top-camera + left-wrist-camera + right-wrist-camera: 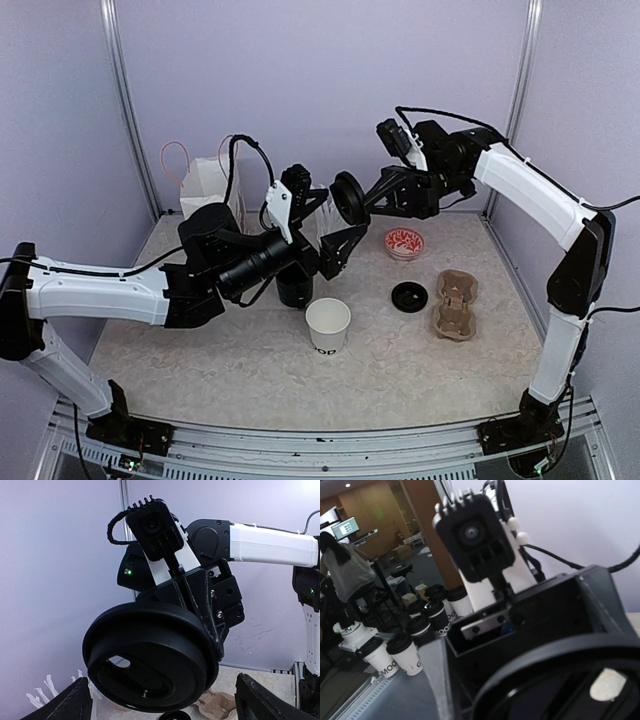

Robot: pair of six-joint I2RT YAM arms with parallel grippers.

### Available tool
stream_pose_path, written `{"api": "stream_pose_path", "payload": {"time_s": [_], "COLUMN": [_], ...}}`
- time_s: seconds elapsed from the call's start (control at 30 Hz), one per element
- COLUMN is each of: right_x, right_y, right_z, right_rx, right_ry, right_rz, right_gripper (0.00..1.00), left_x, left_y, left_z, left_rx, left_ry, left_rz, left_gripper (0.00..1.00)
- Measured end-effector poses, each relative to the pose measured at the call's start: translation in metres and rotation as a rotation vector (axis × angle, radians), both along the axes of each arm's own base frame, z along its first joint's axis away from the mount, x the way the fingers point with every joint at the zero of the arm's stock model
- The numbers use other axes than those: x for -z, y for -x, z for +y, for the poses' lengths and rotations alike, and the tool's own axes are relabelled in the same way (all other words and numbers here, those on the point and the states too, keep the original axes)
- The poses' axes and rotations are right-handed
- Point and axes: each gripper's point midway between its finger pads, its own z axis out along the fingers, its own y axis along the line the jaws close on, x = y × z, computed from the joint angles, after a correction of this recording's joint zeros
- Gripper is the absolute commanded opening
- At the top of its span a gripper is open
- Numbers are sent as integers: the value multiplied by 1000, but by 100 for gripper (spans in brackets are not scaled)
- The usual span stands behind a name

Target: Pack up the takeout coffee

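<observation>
One white paper cup [328,324] with black lettering stands open-topped on the table, front centre. My right gripper [372,200] is shut on the rim of a round black lid [349,197], holding it on edge in the air above the table's back. In the left wrist view this lid [150,665] fills the middle, its sip hole showing. My left gripper [330,222] is open, facing the lid, its fingertips [70,705] wide on either side and not touching it. A second black lid [410,296] lies flat on the table.
A brown cardboard cup carrier [455,303] lies right of the flat lid. A red-and-white patterned bowl [404,242] sits behind it. A white paper bag [205,185] stands at the back left. A dark cup [295,290] is partly hidden under my left arm. White straws [45,690] show nearby.
</observation>
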Motion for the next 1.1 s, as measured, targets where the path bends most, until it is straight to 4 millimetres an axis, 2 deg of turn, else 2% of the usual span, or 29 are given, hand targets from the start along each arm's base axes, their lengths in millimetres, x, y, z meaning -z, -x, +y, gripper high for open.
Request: {"api": "stream_pose_path", "payload": {"time_s": [0.13, 0.57, 0.67, 0.73, 0.83, 0.93, 1.0, 1.1], "right_x": [2, 3, 4, 5, 6, 10, 15, 30], "right_y": [4, 8, 8, 8, 8, 7, 3, -7], "right_z": [2, 4, 4, 4, 4, 4, 1, -7], "right_rx": [-9, -21, -22, -22, -21, -11, 8, 61], "right_ry": [3, 6, 6, 9, 12, 28, 46, 87], "right_rz": [6, 12, 15, 18, 21, 18, 15, 9], "right_gripper": [4, 5, 6, 10, 24, 33, 41, 46], "left_x": [3, 2, 3, 4, 5, 8, 12, 19], "left_y": [-3, -5, -5, -5, -6, -6, -7, -8], "left_z": [-1, -1, -1, -1, -1, -2, -1, 3], "left_rx": [8, 83, 96, 100, 103, 105, 102, 80], "left_ry": [1, 17, 16, 15, 17, 11, -6, -43], "left_rz": [5, 24, 28, 32, 39, 55, 72, 110], "left_gripper": [93, 73, 71, 71, 71, 71, 71, 72]}}
